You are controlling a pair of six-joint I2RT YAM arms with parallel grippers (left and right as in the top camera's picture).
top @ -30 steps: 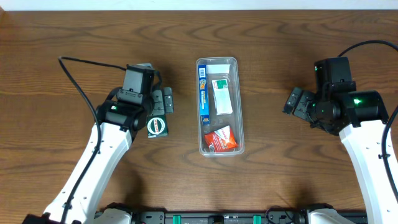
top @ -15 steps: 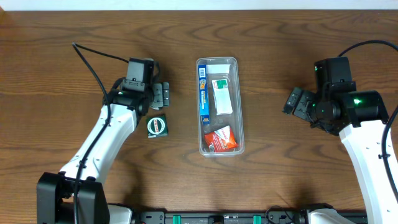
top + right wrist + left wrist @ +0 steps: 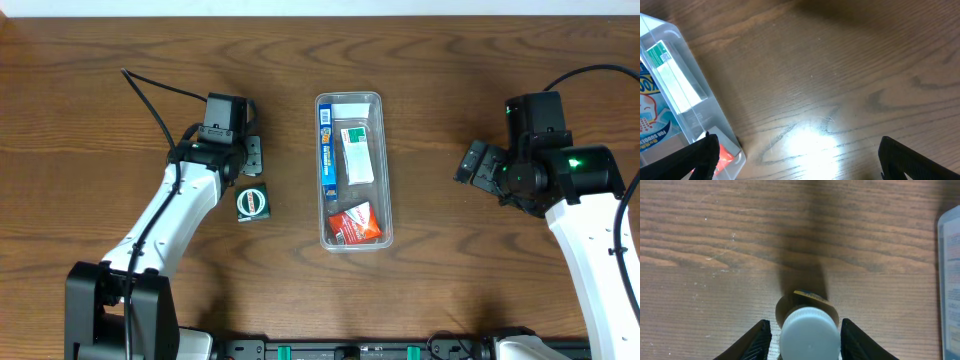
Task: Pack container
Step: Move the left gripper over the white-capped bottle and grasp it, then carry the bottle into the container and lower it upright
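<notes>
Left pincer (image 3: pixel 805 325): jaws partly open, closing, one finger on either side of the white cap (image 3: pixel 808 334) of a small jar (image 3: pixel 253 203) on the wooden table (image 3: pixel 120 60). Whether the fingers touch the cap cannot be told, and in the wrist view the cap hides most of the jar's body. Right pincer (image 3: pixel 799 147): jaws wide apart, grasping nothing, well to the right of the container (image 3: pixel 378 200). Only fingertips show in either wrist view. Container, mid-table: slim blue box (image 3: pixel 327 150) along its left wall, white green-labelled box (image 3: pixel 357 155) beside it, red packet (image 3: pixel 356 222) at the near end, and a white item (image 3: pixel 350 110) at the far end, too small to identify.
</notes>
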